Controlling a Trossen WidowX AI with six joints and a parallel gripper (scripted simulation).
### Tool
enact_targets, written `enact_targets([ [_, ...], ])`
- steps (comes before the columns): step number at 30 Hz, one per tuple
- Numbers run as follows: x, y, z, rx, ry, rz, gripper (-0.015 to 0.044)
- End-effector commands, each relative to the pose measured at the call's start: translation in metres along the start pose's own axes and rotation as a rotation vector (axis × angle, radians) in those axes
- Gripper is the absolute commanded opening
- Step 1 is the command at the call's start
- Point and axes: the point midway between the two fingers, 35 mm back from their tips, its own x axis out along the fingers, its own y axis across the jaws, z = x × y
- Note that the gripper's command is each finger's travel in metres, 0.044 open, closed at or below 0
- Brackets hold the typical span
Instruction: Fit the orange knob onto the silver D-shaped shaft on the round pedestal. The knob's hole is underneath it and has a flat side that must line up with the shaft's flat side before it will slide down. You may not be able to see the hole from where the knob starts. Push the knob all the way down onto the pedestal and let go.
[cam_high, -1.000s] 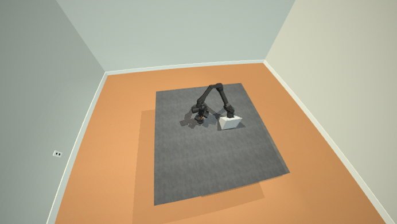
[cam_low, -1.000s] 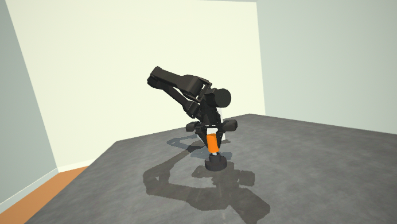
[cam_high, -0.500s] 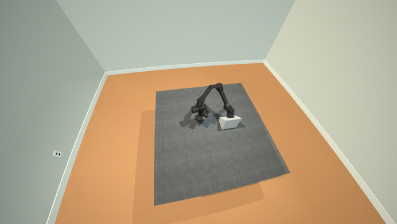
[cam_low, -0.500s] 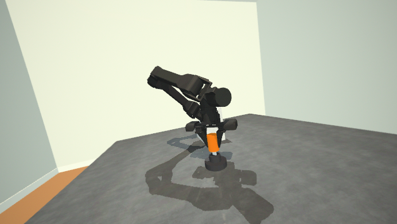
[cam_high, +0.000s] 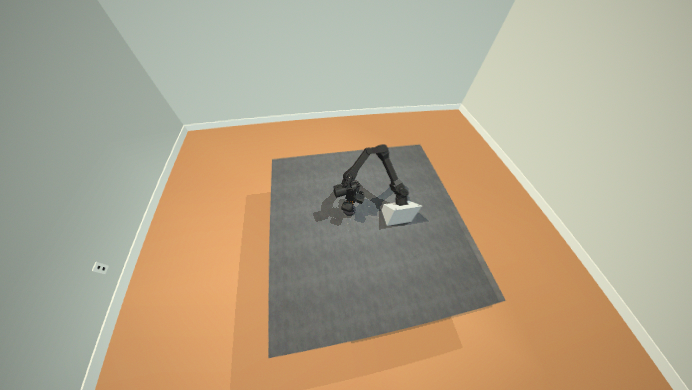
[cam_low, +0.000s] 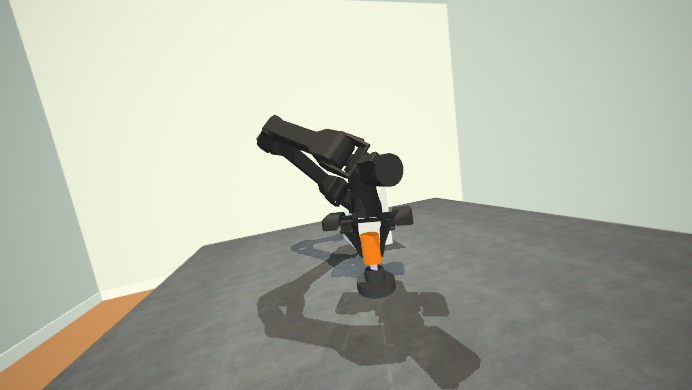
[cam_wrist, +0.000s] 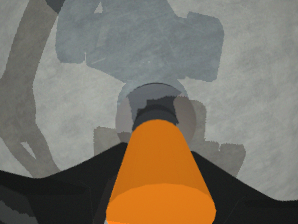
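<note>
The orange knob (cam_low: 371, 249) (cam_wrist: 158, 160) is held between the fingers of my gripper (cam_low: 371, 250), slightly tilted in the exterior view. Below it stands the dark round pedestal (cam_low: 376, 286) (cam_wrist: 186, 120), with a narrower collar on top. A short piece of the silver shaft (cam_low: 374, 267) shows between the knob's lower end and the collar, so the knob is above the pedestal, not down on it. Whether the shaft's tip is inside the hole, and how the flat sides line up, is hidden. In the top view the gripper and pedestal are too small to tell apart.
The arm's white base block (cam_high: 403, 215) stands on the grey table top (cam_high: 360, 280), to the right of the pedestal in the top view. The arm arches up from it. Shadows of the arm fall around the pedestal.
</note>
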Motion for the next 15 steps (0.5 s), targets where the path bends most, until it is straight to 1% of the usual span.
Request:
enact_targets([
  [1,-0.0010,0.0000,-0.0018,-0.008,0.002,-0.001,0.0000],
  [15,0.0019,-0.0006,0.0009,-0.008,0.002,-0.001,0.0000],
])
